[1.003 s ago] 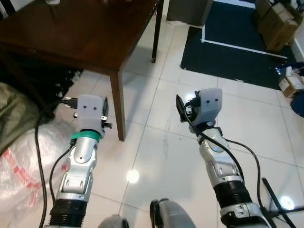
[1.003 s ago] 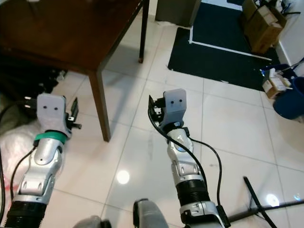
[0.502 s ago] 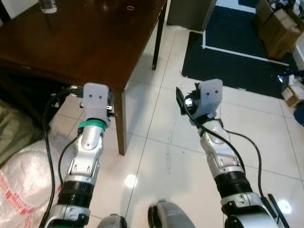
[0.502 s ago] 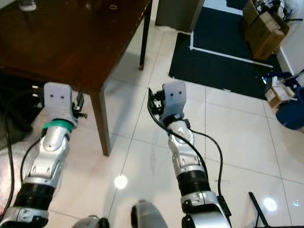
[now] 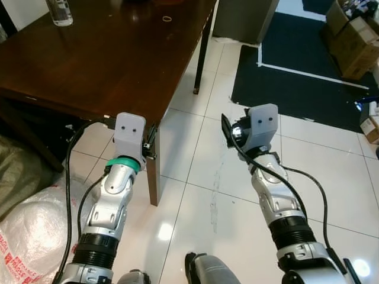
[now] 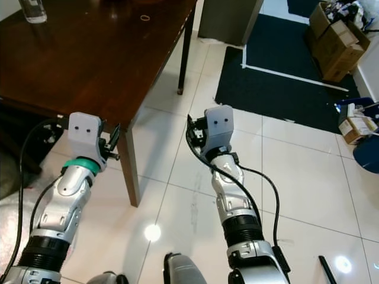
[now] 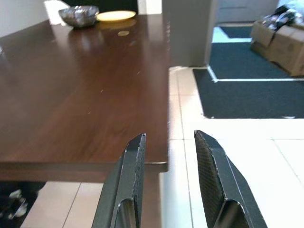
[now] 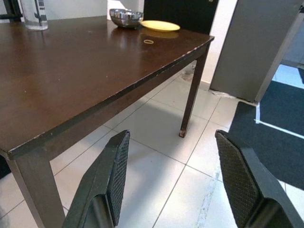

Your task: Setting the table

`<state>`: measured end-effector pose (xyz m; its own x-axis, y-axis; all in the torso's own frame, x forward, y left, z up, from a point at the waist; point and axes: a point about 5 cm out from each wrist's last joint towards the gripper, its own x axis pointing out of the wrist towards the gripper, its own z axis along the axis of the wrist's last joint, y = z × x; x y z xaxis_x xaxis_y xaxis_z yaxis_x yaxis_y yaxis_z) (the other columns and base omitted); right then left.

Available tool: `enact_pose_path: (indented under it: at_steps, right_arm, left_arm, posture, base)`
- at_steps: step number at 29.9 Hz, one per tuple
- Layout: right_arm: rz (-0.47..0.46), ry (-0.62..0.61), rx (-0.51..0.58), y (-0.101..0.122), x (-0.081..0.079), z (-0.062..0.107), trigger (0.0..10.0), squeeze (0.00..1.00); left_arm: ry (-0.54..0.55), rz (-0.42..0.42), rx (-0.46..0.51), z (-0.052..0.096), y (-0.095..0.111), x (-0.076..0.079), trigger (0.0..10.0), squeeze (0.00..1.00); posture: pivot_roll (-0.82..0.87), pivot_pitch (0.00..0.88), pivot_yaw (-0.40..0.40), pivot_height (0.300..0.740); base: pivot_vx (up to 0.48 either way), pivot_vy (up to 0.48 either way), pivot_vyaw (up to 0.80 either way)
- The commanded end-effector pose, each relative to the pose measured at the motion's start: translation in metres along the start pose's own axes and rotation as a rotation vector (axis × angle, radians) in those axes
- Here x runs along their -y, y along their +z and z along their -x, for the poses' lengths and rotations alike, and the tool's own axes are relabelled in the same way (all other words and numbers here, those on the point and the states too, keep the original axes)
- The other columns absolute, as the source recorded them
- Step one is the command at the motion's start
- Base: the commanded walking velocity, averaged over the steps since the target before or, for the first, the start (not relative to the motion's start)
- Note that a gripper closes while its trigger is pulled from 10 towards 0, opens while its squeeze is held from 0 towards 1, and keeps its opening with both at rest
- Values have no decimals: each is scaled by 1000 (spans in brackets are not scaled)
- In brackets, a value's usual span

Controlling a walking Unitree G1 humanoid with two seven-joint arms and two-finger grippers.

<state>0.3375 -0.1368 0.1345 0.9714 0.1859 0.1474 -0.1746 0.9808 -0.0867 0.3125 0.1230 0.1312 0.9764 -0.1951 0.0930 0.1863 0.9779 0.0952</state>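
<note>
A dark wooden table (image 5: pixel 112 53) stands ahead on my left. On its far part are a clear glass (image 5: pixel 59 12), a small ring (image 5: pixel 167 18), a metal bowl (image 7: pixel 78 15) and a yellow plate (image 7: pixel 116 15). My left gripper (image 5: pixel 151 137) hovers at the table's near corner, just below the top's edge, open and empty. Over the white tiles to the right of that corner my right gripper (image 5: pixel 227 130) is held out, open wide (image 8: pixel 172 137), with nothing in it.
The table's near leg (image 5: pixel 153 177) stands right beside my left wrist. A black mat (image 5: pixel 308 77) lies ahead on the right, with cardboard boxes (image 5: pixel 355 35) and a grey cabinet (image 5: pixel 243 21) behind it. A plastic bag (image 5: pixel 23 236) and olive cloth (image 5: pixel 18 171) lie at the left.
The camera has come closer to the table, so more of its top shows. Both arms have come forward, the left one up to the table's corner. Both grippers stay open.
</note>
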Motion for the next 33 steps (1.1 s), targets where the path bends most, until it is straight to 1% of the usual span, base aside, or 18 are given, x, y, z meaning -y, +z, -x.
enact_pose_path:
  at_steps: [1, 20, 22, 23, 26, 33]
  right_arm:
    - [0, -9, -13, -5, 3, 3, 10000, 0]
    - [1, -9, -11, -5, 3, 3, 10000, 0]
    - [-4, -12, -19, -8, 3, 5, 10000, 0]
    - [-14, -19, -37, -12, 2, 9, 10000, 0]
    - [-26, -26, -56, -17, 1, 13, 10000, 0]
    - [-29, -31, -58, -18, 1, 13, 10000, 0]
  left_arm:
    - [-16, -3, -6, 1, -2, 4, 10000, 0]
    - [-29, 3, -11, 2, -2, 3, 10000, 0]
    - [-34, -5, -25, 2, -6, 5, 10000, 0]
    - [-51, 5, -45, 3, -10, 7, 10000, 0]
    - [-66, 17, -70, 4, -13, 7, 10000, 0]
    - [-56, 8, -78, 3, -14, 5, 10000, 0]
  posture:
    - [-149, 0, -7, 740]
    - [-148, 0, -5, 740]
    - [-152, 0, 5, 740]
    - [-156, 0, 24, 740]
    - [-155, 0, 27, 740]
    - [-156, 0, 31, 740]
  base:
    - [0, 0, 0]
    - [0, 0, 0]
    - [0, 0, -800]
    - [0, 0, -800]
    - [0, 0, -800]
    - [0, 0, -800]
